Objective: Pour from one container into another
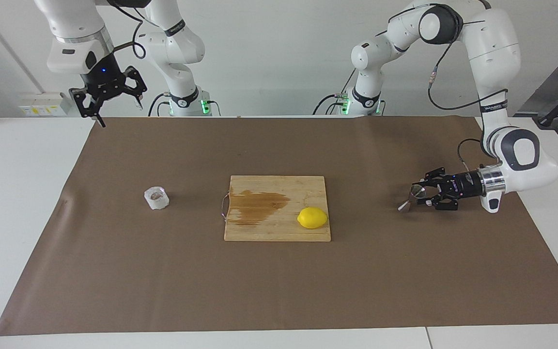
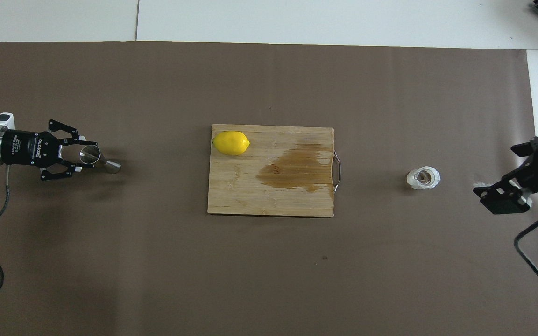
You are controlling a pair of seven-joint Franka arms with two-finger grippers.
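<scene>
Closing in low on the jigger (image 1: 410,198) at the left arm's end of the desk (image 1: 279,291), the left gripper (image 1: 425,195) has its fingers narrowly apart around the upper cone, grip not clearly made. Right gripper (image 1: 107,99) waits high, fingers spread and empty; the cup (image 1: 156,198) stands untouched at its end. Step looks like securing the jigger; next calls for a firm pinch, kept upright.
</scene>
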